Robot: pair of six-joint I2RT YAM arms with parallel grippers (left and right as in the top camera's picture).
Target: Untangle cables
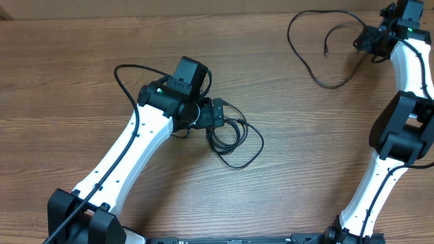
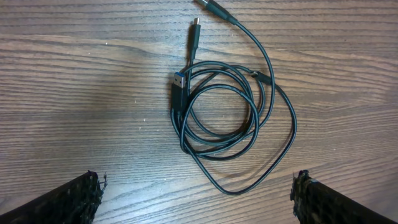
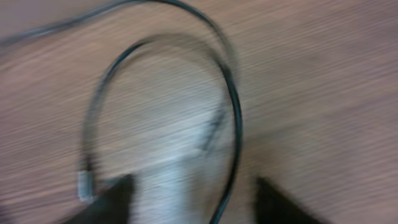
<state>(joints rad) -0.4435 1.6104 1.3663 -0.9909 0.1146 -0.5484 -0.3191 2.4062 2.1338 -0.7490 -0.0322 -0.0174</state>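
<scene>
**On a wooden bench, two robot arms above black cables**

On the brown wood-grain bench (image 1: 305,156), two white and black robot arms reach in from the near edge. The left arm (image 1: 129,146) stretches toward the middle, and its wrist hangs over the left edge of a coiled cable bundle (image 1: 230,135). The right arm (image 1: 380,183) rises along the right side to the far right corner.

The coiled cable bundle lies flat near the bench's centre, in several overlapping thin black loops. A loose cable (image 1: 315,64) lies well apart from it at the far right, curving in one open loop toward the right wrist.

The left fingers (image 2: 81,199) stand wide apart above the bundle, holding nothing. The right fingers (image 3: 118,196), seen blurred, are spread with bench visible between them. The loose cable runs through that gap, and neither finger visibly grips it.

In the bundle, a USB plug (image 2: 179,84) with a blue insert lies across the loops. A smaller plug (image 2: 196,25) points away just beyond.
</scene>
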